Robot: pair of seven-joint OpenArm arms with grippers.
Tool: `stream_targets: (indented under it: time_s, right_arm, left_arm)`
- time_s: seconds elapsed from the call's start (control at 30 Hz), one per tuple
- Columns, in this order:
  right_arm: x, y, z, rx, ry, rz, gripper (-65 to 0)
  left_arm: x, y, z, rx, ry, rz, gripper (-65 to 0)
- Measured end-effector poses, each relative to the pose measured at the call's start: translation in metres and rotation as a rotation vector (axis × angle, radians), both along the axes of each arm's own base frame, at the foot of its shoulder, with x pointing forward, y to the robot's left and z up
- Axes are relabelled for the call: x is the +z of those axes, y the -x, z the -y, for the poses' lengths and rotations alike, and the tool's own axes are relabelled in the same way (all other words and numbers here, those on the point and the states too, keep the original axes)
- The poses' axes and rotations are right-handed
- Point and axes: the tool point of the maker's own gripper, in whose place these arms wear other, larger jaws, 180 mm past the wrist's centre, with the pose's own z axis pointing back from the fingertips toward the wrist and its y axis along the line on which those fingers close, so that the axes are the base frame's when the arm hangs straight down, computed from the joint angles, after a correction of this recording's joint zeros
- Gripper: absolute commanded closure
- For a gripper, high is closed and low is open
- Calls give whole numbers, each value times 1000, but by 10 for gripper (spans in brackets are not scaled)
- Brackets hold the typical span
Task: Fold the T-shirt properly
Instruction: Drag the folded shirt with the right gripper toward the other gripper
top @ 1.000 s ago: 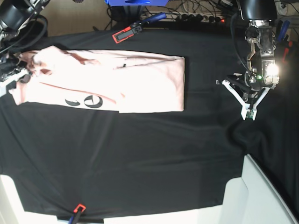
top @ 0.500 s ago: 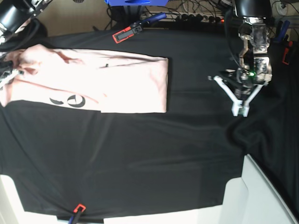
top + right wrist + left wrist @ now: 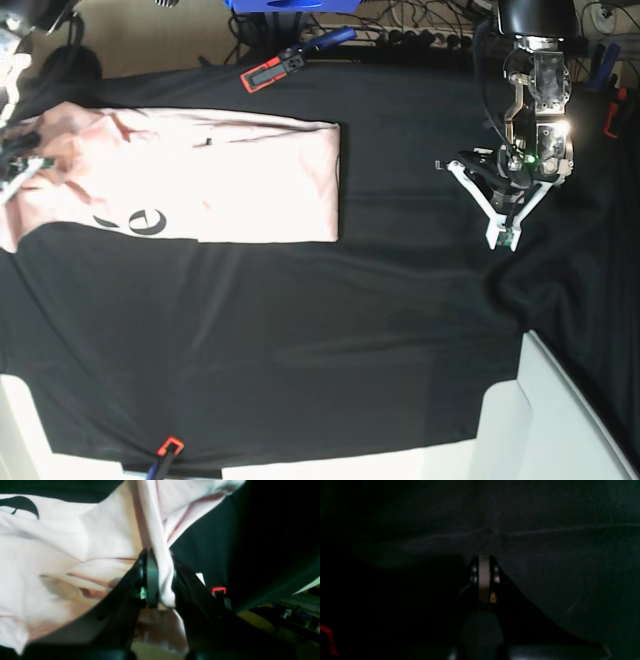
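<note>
Here, far left in the base view: right gripper (image 3: 14, 165) clamped on a bunched fold of the T-shirt (image 3: 230, 180), cloth pinched between the jaws in the wrist view (image 3: 160, 590). Shirt spread as a long pink band across the upper left of the black cover (image 3: 300, 340), already folded lengthwise by the look of it, black lettering (image 3: 140, 221) showing near the held end, free edge square and flat toward the middle. Above, a red clamp (image 3: 268, 73) on the cover's rim. Further right, well apart from the shirt: left gripper (image 3: 503, 238) closed on nothing, hovering over bare cover. Step in hand, judged: hauling the held end sideways to straighten or reposition. Next, likely: lay that end flat, then fold crosswise without dragging wrinkles.
</note>
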Motion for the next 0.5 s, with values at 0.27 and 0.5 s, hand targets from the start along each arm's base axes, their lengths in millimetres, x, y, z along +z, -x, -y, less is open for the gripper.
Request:
stream_targets:
  time_s: [0.27, 0.5]
  right_arm:
    - [26, -11, -51, 81, 56, 82, 0]
    - [31, -18, -100, 153, 32, 107, 0]
  left_arm:
    - [-26, 18, -7, 28, 6, -87, 0]
    - [-22, 18, -31, 30, -40, -92, 0]
